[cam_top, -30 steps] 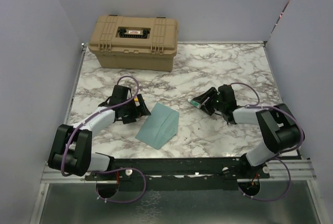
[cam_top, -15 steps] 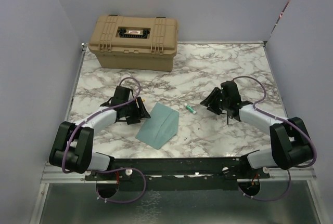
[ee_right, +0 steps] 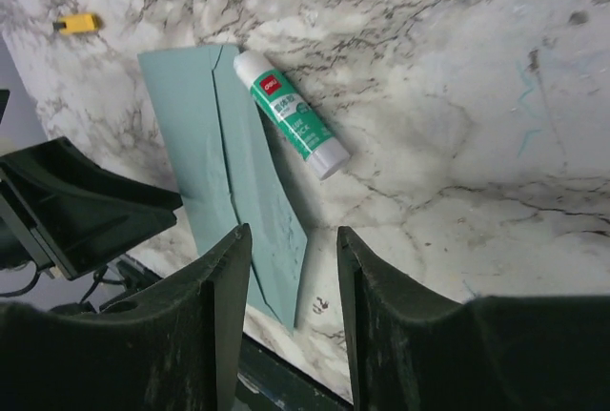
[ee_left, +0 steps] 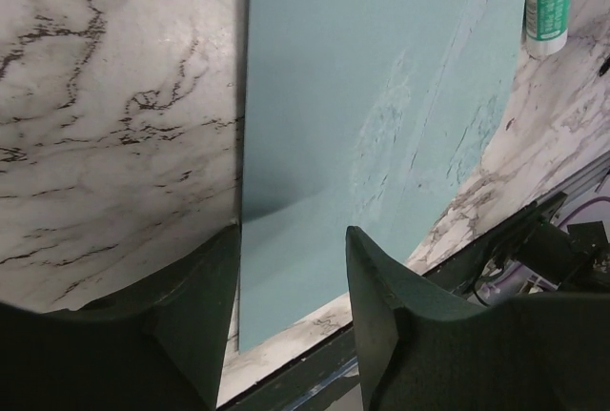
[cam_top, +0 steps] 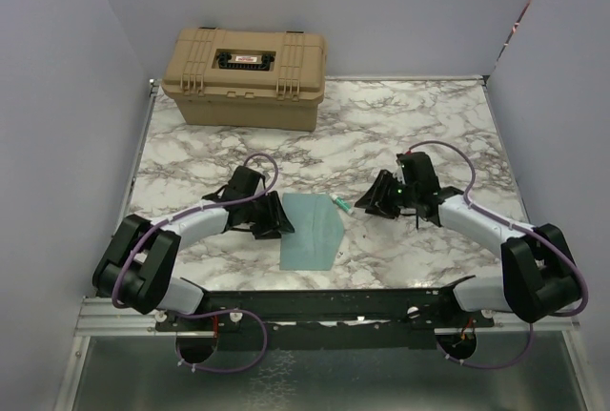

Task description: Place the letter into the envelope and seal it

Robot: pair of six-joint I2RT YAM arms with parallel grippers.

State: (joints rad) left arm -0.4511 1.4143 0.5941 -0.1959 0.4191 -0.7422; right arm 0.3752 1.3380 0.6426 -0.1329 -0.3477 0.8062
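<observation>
Teal envelope (cam_top: 312, 231) lies flat between our arms, we see no letter | left gripper (ee_left: 291, 239) part-spread, empty, at its left edge | right gripper (ee_right: 294, 239) part-spread, empty, near glue stick (ee_right: 291, 115) | risk: our fingertip drags the paper, skewing or creasing it

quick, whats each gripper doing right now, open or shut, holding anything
left gripper: open, holding nothing, jaws apart above the envelope
right gripper: open, holding nothing, glue stick lies loose ahead of it
</observation>
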